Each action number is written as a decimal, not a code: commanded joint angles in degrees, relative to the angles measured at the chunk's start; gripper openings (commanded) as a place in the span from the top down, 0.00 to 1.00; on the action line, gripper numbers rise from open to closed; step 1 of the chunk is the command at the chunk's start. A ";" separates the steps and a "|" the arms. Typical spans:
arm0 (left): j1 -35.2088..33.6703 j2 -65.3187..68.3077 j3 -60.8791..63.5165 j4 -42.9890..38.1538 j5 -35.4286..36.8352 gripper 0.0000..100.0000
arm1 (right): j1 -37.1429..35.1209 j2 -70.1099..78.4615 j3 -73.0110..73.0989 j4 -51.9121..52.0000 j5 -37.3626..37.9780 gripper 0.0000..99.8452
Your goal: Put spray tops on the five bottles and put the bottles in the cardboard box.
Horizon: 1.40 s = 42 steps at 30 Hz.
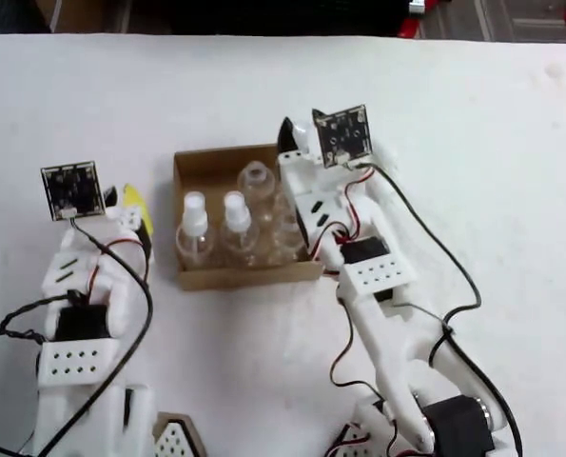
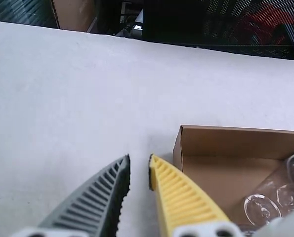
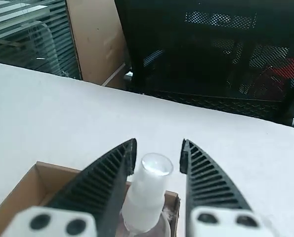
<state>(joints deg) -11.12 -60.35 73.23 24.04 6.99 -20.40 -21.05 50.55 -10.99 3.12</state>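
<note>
The cardboard box point(image 1: 206, 167) sits mid-table with clear bottles standing in it. Two of them carry white spray tops point(image 1: 195, 205) point(image 1: 236, 205) in the front row, and another bottle point(image 1: 257, 181) stands behind them. My right gripper point(image 1: 295, 141) hangs over the box's far right corner. In the right wrist view it point(image 3: 157, 153) is open around a bottle's white spray top point(image 3: 151, 173); one black finger touches the top, the other stands just clear. My left gripper point(image 2: 140, 170) rests left of the box point(image 2: 221, 148), its grey and yellow fingers almost together with nothing between.
White tabletop lies all around the box. The right arm's body covers the box's right side point(image 1: 311, 228). Beyond the table's far edge are dark mesh furniture point(image 3: 226, 59) and a wooden panel point(image 3: 95, 39).
</note>
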 commanded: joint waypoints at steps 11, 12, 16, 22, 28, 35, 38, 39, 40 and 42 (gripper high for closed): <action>0.75 0.22 -0.35 -1.85 -0.70 0.93 | -0.48 5.93 -10.29 5.23 0.18 0.92; 0.75 0.22 -0.35 -1.85 -0.70 0.93 | -0.40 5.76 -10.29 5.41 0.18 0.95; 0.84 0.22 -0.35 -1.85 -0.70 0.93 | -0.22 2.86 -8.62 5.41 0.18 0.97; 0.92 0.22 -0.35 -1.85 -0.70 0.93 | -1.10 0.31 -5.98 5.23 7.47 0.98; 0.92 0.22 -0.35 -1.85 -0.70 0.93 | -1.63 3.21 -5.01 1.45 10.55 0.98; 0.84 0.22 -0.26 -1.85 -0.70 0.93 | -1.36 9.27 -4.92 -3.91 10.55 0.98; 0.84 0.22 -0.35 -1.85 -0.70 0.93 | -1.45 8.75 -4.84 -3.82 10.55 0.98; 0.84 0.22 -0.35 -1.85 -0.70 0.93 | -1.45 8.13 -4.66 -3.74 10.46 0.98; 0.84 0.22 -0.35 -1.85 -0.70 0.93 | -1.45 7.43 -4.04 -3.82 10.46 0.98; 0.84 0.22 -0.35 -1.85 -0.70 0.93 | -1.63 5.23 -2.73 -4.00 10.46 0.98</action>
<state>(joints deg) -11.12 -60.35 73.23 24.04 6.99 -21.71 -12.79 47.12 -13.98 13.05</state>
